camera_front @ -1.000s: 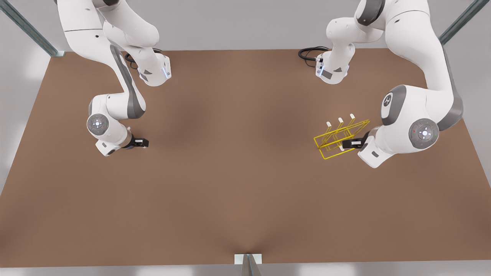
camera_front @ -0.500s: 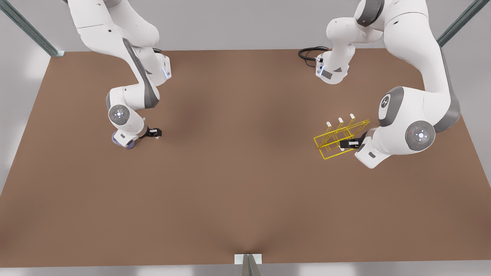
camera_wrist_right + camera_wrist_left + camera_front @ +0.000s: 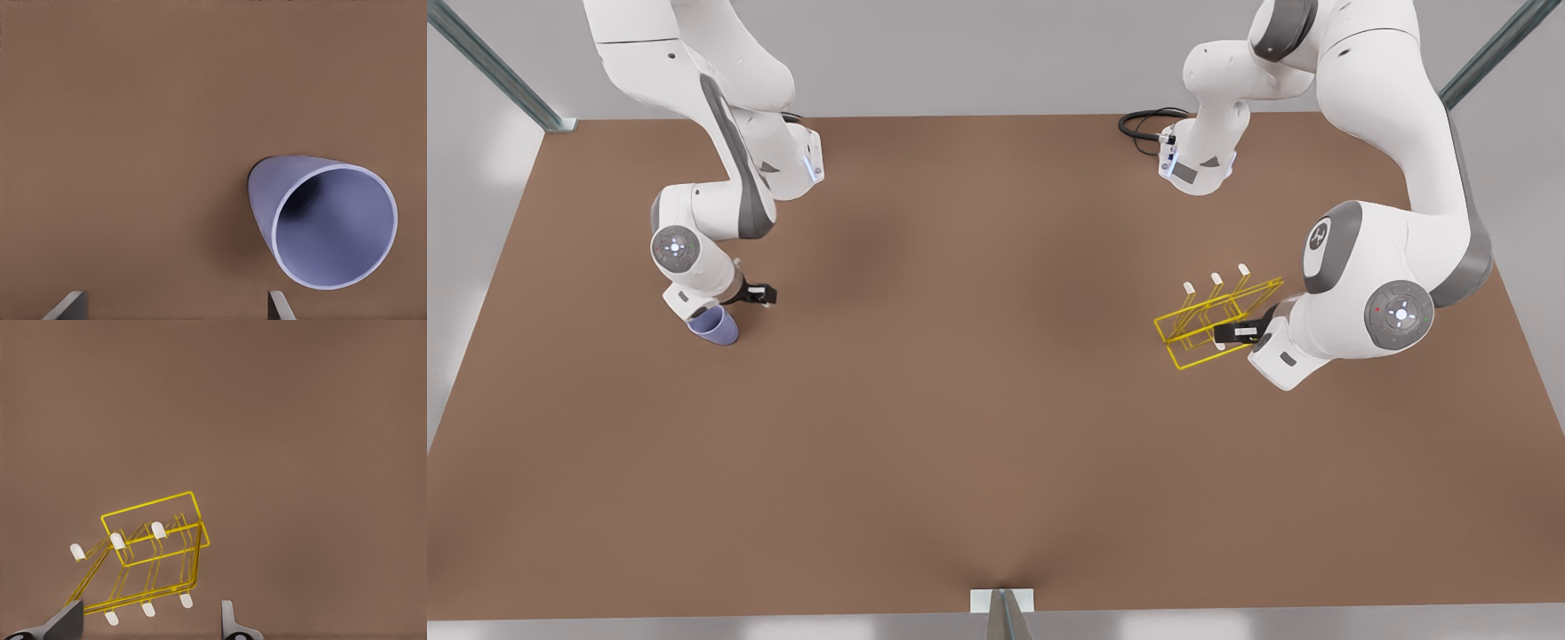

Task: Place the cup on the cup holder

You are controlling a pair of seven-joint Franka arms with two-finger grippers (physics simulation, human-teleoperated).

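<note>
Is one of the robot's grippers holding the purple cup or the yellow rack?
No, nothing is held. The right gripper is open next to the cup, not around it. The left gripper is open over the cup holder, gripping nothing.

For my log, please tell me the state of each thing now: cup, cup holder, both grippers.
cup: upright on the table, not held.
cup holder: on the table, pegs bare.
right gripper: open, above the cup.
left gripper: open, over the cup holder.
</note>
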